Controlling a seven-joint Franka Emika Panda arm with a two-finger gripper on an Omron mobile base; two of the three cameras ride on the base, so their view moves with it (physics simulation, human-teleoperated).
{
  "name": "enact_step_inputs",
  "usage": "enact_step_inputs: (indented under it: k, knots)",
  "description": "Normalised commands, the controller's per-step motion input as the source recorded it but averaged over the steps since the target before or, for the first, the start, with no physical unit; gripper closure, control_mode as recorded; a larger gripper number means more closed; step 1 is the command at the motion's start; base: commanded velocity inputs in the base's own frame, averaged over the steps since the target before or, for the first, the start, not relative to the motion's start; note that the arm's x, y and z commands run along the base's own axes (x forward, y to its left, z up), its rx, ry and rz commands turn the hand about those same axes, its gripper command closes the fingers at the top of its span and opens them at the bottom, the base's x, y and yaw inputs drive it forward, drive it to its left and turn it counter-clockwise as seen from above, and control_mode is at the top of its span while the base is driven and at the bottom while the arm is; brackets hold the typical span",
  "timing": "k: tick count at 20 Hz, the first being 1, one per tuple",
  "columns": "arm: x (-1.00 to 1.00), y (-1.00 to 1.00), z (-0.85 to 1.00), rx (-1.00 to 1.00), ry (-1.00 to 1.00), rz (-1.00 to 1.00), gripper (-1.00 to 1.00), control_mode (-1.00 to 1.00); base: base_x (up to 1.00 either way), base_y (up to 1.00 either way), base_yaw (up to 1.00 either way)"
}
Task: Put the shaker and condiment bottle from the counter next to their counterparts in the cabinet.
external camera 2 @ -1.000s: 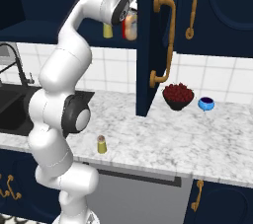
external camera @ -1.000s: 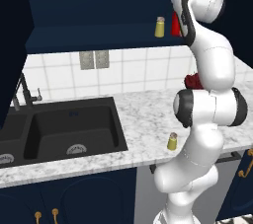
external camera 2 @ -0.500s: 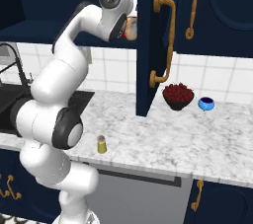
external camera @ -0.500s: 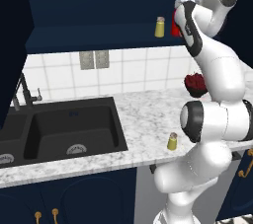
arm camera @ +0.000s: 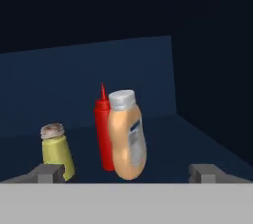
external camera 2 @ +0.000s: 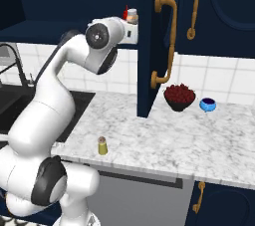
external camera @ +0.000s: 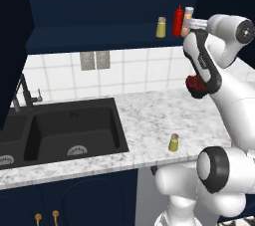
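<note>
Navy cabinet point(arm camera: 207, 70) shelf at frame centre: condiment bottle point(arm camera: 126, 134) stands touching the red squeeze bottle point(arm camera: 103, 129), gripper point(arm camera: 126, 172) spread wide and empty, so you back straight out without brushing it, then fetch the shaker point(external camera: 173, 142) on the counter point(external camera: 149, 120) lower right.

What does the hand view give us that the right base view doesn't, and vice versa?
Hand view alone: the cabinet shelf close up, with the twin shaker standing left of the red squeeze bottle, the condiment bottle standing in front of the red one, and the gripper open, its tips apart from the bottle.

Right base view alone: the counter with the shaker on it, a bowl of red fruit and a small blue bowl.

Both: the condiment bottle and red squeeze bottle on the shelf.
</note>
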Motion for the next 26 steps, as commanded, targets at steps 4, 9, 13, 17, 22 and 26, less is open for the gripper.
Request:
enact_step_inputs:
  k: [4,9,13,17,22,26]
  knots:
    - [-1.00,0.12,-0.43,0.00,-0.13,0.08,-1.00,-1.00,0.00,0.00,0.00]
    - [-0.96,0.08,-0.61,-0.05,-0.01,0.09,-1.00,-1.00,0.00,0.00,0.00]
    - [-0.88,0.09,-0.68,-0.13,0.00,0.00,-1.00,-1.00,0.00,0.00,0.00]
    - [-0.84,0.49,-0.49,-0.06,0.06,0.00,-1.00,-1.00,0.00,0.00,0.00]
    - [-0.48,0.57,-0.36,-0.02,0.25,0.00,-1.00,-1.00,0.00,0.00,0.00]
    - [-0.40,0.38,-0.31,-0.02,0.41,0.00,-1.00,-1.00,0.00,0.00,0.00]
